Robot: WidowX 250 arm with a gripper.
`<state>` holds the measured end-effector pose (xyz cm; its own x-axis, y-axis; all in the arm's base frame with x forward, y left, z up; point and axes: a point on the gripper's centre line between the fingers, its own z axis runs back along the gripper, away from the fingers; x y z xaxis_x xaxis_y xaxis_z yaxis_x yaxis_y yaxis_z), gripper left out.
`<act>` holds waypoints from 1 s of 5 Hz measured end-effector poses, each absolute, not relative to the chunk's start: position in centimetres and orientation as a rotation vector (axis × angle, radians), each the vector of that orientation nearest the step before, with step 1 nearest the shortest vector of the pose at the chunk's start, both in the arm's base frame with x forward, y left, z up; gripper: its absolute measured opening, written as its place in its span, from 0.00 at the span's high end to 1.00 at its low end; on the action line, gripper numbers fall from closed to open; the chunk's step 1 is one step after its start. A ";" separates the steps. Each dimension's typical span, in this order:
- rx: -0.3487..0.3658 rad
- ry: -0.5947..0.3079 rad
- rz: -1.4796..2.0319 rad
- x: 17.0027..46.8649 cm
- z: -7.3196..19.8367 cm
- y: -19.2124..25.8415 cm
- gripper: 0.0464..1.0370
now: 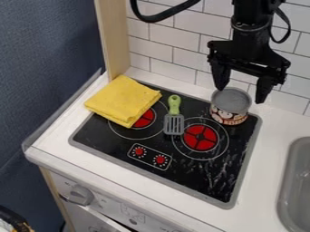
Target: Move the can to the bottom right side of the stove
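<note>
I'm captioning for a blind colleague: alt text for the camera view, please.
An open black gripper hangs by a can at the back right of a toy stove. A green-handled spatula lies between two red burners, beside a folded yellow cloth.

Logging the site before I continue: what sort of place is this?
Likely a toy kitchen: a stovetop with red burners, a sink beside it, and white wall tiles.

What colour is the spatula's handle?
The spatula's handle is light green, seen in the camera view.
</note>
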<state>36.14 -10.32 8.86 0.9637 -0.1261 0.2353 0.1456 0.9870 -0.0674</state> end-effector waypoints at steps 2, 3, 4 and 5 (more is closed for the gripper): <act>-0.080 -0.188 -0.166 36.6 7.2 -10.2 0.04; -0.059 -0.208 -0.168 37.7 6.8 -9.7 0.04; -0.022 -0.258 -0.167 38.9 7.1 -9.3 0.04; 0.011 -0.283 -0.134 40.2 6.7 -8.3 0.04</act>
<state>40.17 -8.26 6.68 0.9516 -0.1330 0.2772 0.1298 0.9911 0.0300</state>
